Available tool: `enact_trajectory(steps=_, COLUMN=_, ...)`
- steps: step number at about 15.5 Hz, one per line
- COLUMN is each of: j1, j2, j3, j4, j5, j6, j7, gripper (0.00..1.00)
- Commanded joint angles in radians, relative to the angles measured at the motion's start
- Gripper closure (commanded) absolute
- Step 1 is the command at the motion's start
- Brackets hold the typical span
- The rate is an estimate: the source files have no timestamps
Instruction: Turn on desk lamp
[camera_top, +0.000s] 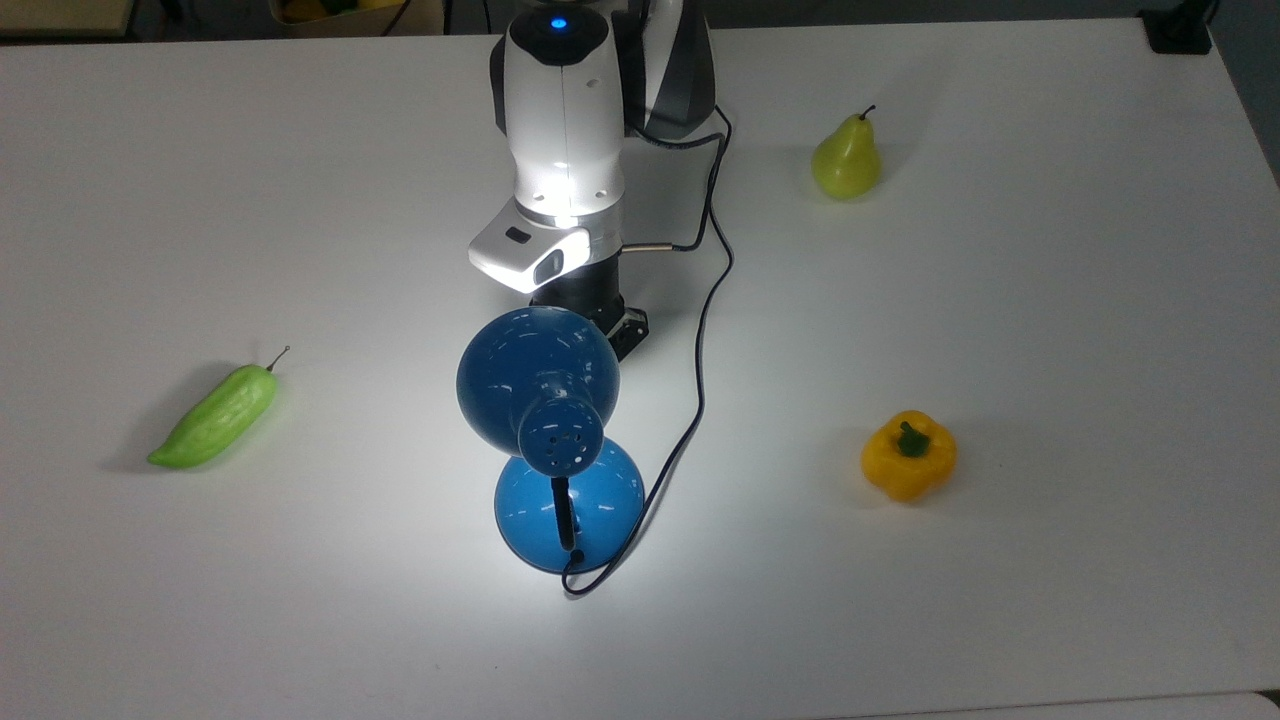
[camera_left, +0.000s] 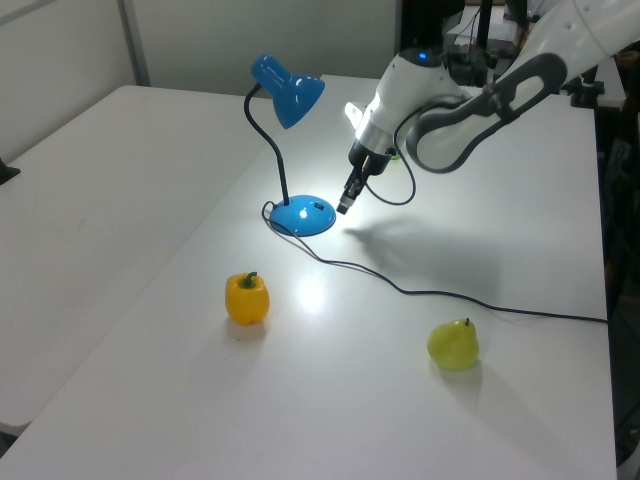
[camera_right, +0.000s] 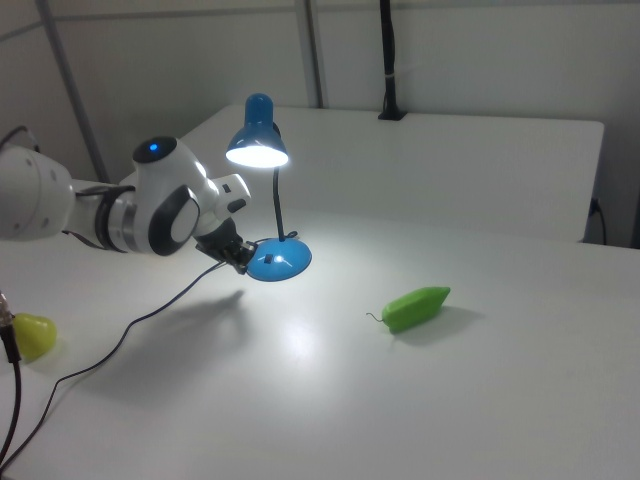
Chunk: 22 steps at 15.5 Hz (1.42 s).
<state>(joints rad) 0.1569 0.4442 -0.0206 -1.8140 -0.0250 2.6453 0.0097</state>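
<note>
The desk lamp (camera_top: 545, 420) stands near the centre of the white table (camera_top: 1050, 320) in the top view, its round blue base (camera_left: 304, 215) flat on the surface and its domed shade (camera_right: 257, 142) raised on the curved black neck. The lamp is lit: in the right view the underside of the shade glows, and a bright patch lies on the table around the base. A black cord (camera_top: 700, 380) leaves the base and, in the top view, runs up the frame along the right of the lamp toward the arm. The gripper (camera_left: 345, 203) sits at centre frame in the left view, pointing down at the table just beside the base on the left view's right, apart from it and clear of the surface. In the right view the gripper (camera_right: 237, 262) appears at left of centre, close to the base's edge on the right view's left. The fingers are together, with nothing between them. A yellow bell pepper (camera_top: 908, 455) sits at right of centre in the top view, a pear (camera_top: 846, 159) at upper right, and a green bitter gourd (camera_top: 215, 417) at left of centre, all well apart from the lamp. The white arm (camera_top: 560, 130) enters from the top edge of the top view.
</note>
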Motion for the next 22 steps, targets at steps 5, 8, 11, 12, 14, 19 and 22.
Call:
enact_trajectory(steps=5, j1=0.02, j2=-0.315, j3=-0.009, j4=-0.054, j5=-0.001, j6=-0.663, j7=0.021, gripper=0.53)
enact_trajectory(steps=8, j1=0.026, j2=-0.395, j3=-0.009, j4=-0.038, j5=-0.001, j6=-0.795, j7=0.029, gripper=0.09)
enact_trajectory(steps=11, j1=0.027, j2=-0.442, j3=-0.01, j4=0.014, j5=-0.003, j6=-0.918, j7=0.029, gripper=0.0)
enact_trajectory(steps=12, j1=0.027, j2=-0.452, j3=-0.01, j4=0.037, j5=-0.003, j6=-0.959, j7=0.03, gripper=0.0)
enact_trajectory(steps=14, j1=0.024, j2=-0.467, j3=-0.012, j4=0.099, j5=-0.004, j6=-1.063, j7=0.027, gripper=0.0)
enact_trajectory(steps=19, j1=0.018, j2=-0.469, j3=-0.021, j4=0.168, j5=-0.001, j6=-1.115, j7=0.024, gripper=0.0)
enact_trajectory(steps=22, j1=0.009, j2=-0.467, j3=-0.024, j4=0.167, j5=0.004, j6=-1.007, j7=0.03, gripper=0.0)
